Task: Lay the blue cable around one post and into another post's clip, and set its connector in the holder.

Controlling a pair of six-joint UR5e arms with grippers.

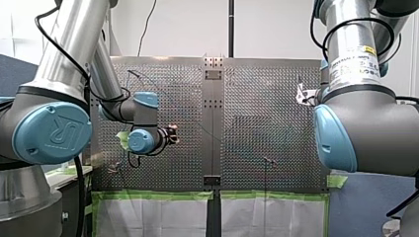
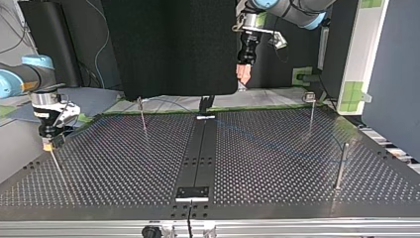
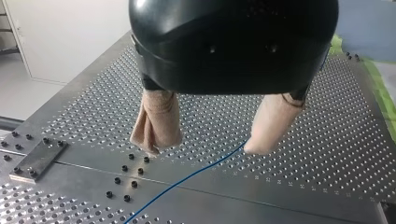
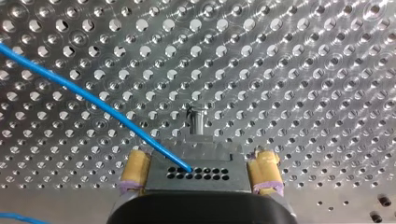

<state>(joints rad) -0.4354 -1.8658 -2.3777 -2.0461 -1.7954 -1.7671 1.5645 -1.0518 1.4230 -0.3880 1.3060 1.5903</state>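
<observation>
The thin blue cable (image 4: 93, 100) runs across the perforated plate and ends in a grey block with several holes (image 4: 201, 163), which sits on top of a post. My right gripper (image 4: 200, 170) is open, its yellow pads (image 4: 135, 170) standing close on either side of that block. In the top view my right gripper (image 2: 48, 141) hangs over the post at the view's left. My left gripper (image 3: 205, 147) hovers above the plate, open and holding nothing, and the blue cable (image 3: 187, 179) lies on the plate below its beige pads (image 3: 156, 123). It also shows high at the back as my left gripper (image 2: 243, 72).
Thin upright posts stand on the plate: one at the back left (image 2: 142, 114), one with a clip on top at the back right (image 2: 310, 106), and one nearer at the right (image 2: 341, 166). A dark centre strip (image 2: 198, 158) divides the plate. Green tape marks the edges.
</observation>
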